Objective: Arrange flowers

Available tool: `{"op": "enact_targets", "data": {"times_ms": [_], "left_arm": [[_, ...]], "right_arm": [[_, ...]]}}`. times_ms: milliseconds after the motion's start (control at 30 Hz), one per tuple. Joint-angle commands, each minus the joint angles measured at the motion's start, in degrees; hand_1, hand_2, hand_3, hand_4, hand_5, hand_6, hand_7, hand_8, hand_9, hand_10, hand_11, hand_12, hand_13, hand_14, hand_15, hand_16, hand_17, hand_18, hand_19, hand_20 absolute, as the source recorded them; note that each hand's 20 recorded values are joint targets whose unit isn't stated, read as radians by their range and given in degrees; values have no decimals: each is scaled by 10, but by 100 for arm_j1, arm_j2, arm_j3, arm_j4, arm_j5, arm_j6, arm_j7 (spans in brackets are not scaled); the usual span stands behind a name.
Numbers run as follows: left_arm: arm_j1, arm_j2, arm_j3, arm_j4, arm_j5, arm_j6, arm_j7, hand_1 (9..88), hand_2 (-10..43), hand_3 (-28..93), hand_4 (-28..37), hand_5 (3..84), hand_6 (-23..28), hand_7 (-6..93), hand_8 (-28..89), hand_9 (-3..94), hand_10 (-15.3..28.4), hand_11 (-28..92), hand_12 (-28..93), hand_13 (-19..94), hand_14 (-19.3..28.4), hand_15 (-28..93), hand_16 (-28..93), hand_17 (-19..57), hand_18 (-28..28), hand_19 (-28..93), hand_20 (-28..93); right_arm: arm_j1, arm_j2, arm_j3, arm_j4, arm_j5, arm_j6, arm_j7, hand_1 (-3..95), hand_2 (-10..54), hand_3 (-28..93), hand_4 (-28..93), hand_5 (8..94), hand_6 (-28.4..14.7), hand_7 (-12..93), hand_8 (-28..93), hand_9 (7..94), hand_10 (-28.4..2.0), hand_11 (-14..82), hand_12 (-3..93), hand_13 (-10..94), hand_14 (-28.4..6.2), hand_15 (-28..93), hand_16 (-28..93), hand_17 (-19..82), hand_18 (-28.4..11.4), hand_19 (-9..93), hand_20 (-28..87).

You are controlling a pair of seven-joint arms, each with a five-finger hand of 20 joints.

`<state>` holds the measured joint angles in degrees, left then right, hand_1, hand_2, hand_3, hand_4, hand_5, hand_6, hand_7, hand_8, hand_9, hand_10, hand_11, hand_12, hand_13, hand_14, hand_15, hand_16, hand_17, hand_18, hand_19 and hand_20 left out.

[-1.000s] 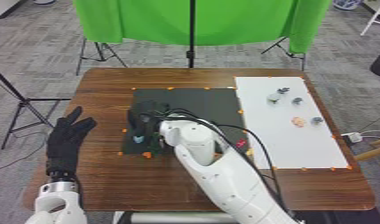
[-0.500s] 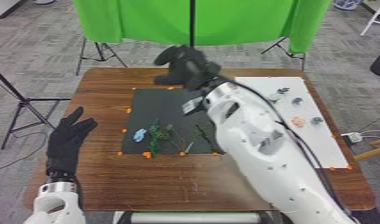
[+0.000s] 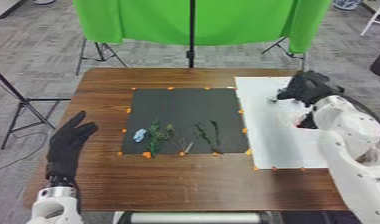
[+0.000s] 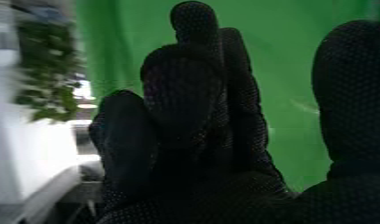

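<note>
The right hand [image 3: 304, 89] is open; whether it touches anything is unclear. Leafy green stems [image 3: 154, 141] lie beside a pale-blue flower [image 3: 139, 134].

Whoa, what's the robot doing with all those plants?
It's arranging flowers. Its black-gloved right hand is over the far part of the white sheet, with fingers open and nothing between them. Green leafy stems and a pale blue flower lie on the near part of the dark grey mat. Its left hand is open by the table's left edge.
</note>
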<state>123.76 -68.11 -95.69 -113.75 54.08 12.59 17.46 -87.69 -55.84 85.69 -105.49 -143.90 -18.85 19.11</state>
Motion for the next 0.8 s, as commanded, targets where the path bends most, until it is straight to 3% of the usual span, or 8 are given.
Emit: {"op": "enact_targets", "data": {"times_ms": [33, 533, 600, 633, 667, 733, 767, 800], "left_arm": [[56, -60, -10, -8, 103, -117, -129, 208, 5, 666, -244, 429, 36, 96, -42, 469, 136, 216, 170, 381, 162, 206, 68, 56, 141, 101, 260], [59, -98, 33, 9, 115, -232, -166, 216, -1, 666, -231, 431, 36, 97, -42, 470, 137, 215, 170, 381, 163, 206, 68, 57, 141, 101, 260], [54, -94, 28, 16, 103, -233, -149, 218, -1, 665, -230, 430, 36, 96, -41, 470, 137, 215, 169, 381, 163, 207, 68, 56, 141, 101, 260], [84, -99, 11, 1, 95, -223, -140, 218, -2, 665, -229, 430, 35, 96, -42, 470, 137, 215, 170, 381, 162, 207, 68, 56, 142, 102, 260], [93, -105, 11, 0, 82, -210, -124, 218, -3, 666, -227, 430, 35, 96, -42, 470, 137, 215, 170, 381, 163, 207, 69, 56, 142, 101, 260], [103, -113, 3, -6, 54, -204, -117, 219, -5, 667, -226, 430, 36, 96, -41, 470, 136, 215, 170, 381, 163, 207, 69, 56, 141, 101, 260], [107, -115, -1, -5, 56, -207, -118, 219, -5, 667, -225, 430, 36, 96, -41, 469, 136, 215, 170, 382, 163, 207, 69, 56, 142, 101, 260], [109, -115, -4, -11, 65, -197, -128, 219, -5, 667, -225, 431, 36, 96, -41, 469, 136, 215, 170, 382, 163, 206, 68, 56, 142, 101, 260]], "right_arm": [[-613, -218, 307, 228, -263, 119, 146, 351, -95, 568, -130, 656, 15, 130, -79, 792, -138, 213, 224, 878, -46, 570, 323, 604, -119, 932, 542], [-1043, -649, 381, 885, -519, 1322, 121, 460, -95, 570, -157, 686, 16, 149, -63, 814, -124, 242, 226, 904, -27, 566, 325, 633, -101, 932, 538], [-1079, -692, 387, 955, -383, 1543, 98, 583, -95, 433, -106, 709, 5, 149, 54, 849, -104, 170, 324, 913, -21, 560, 331, 641, -96, 932, 533], [-1072, -693, 369, 973, -346, 1565, 104, 784, -95, -4, 197, 732, -5, 150, 96, 874, -96, 128, 361, 919, -19, 557, 332, 651, -87, 932, 529], [-1068, -682, 359, 981, -322, 1616, 100, 859, -95, -131, 293, 754, -16, 150, 117, 897, -91, 101, 386, 927, -15, 552, 333, 657, -82, 932, 517], [-1025, -616, 340, 943, -262, 1631, 109, 874, -95, -82, 282, 777, -23, 157, 135, 912, -88, 90, 391, 935, -12, 544, 339, 663, -77, 932, 508], [-982, -560, 325, 907, -243, 1623, 105, 780, -95, 250, 36, 791, -24, 165, 144, 916, -89, 91, 394, 937, -10, 540, 345, 664, -75, 932, 502], [-902, -478, 291, 862, -184, 1668, 103, 762, -95, 323, -22, 797, -24, 167, 144, 917, -90, 93, 397, 937, -9, 540, 345, 665, -74, 932, 501]]}}
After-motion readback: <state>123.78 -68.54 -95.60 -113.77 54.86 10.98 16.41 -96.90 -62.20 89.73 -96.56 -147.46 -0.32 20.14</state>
